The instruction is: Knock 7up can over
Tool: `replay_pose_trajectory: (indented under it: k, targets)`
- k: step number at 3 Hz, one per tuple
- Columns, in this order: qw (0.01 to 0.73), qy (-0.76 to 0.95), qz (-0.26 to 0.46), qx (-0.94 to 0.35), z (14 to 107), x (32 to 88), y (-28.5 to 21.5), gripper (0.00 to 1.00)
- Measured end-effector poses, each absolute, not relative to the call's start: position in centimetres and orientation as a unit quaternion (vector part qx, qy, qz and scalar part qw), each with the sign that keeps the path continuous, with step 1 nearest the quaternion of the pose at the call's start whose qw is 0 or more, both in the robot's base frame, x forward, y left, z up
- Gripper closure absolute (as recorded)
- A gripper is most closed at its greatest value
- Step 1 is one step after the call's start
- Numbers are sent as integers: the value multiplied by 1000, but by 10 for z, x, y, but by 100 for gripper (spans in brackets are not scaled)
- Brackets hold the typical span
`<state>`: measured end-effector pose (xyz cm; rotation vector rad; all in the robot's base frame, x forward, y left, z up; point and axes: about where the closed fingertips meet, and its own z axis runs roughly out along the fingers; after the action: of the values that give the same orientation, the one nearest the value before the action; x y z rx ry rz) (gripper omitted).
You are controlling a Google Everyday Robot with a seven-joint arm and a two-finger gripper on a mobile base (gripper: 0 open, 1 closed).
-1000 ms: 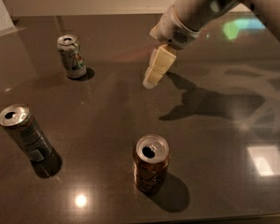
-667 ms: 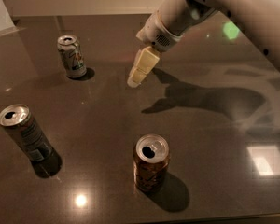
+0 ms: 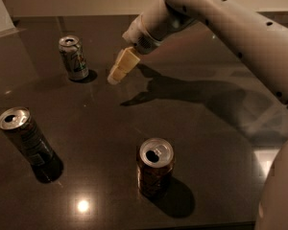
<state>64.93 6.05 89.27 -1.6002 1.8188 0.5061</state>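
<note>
The gripper (image 3: 114,77) hangs over the far half of the dark, glossy surface (image 3: 101,123), at the end of a pale arm (image 3: 221,23) that reaches in from the upper right. Its two yellowish fingers (image 3: 126,60) are open wide, with a gap between them and nothing held; they slant downward and to the left, tips low over the surface (whether the tips touch it I cannot tell).

The 7up can (image 3: 73,57) stands upright just to the left of the fingertips, near them but apart from them, with a strip of bare surface in between. It is pale silver with green markings, and its silver top faces up.

Well in front of the fingers and a little to their right stands a brown can (image 3: 155,166), upright, its opened top showing. Far to the left of the fingers and nearer the front edge stands a dark can (image 3: 26,138), also upright with an opened top. Both are well apart from the gripper and from each other.

The arm's shadow (image 3: 182,90) lies on the surface to the right of the fingers and just in front of them, stretching away toward the right. A bright spot of reflected light (image 3: 82,205) shows on the surface near the front, between the dark can and the brown can.
</note>
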Motion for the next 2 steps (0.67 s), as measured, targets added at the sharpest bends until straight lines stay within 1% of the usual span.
replay_pose_trajectory:
  k: [2]
  targets:
    - [354,680,234,-598,889,658,118,0]
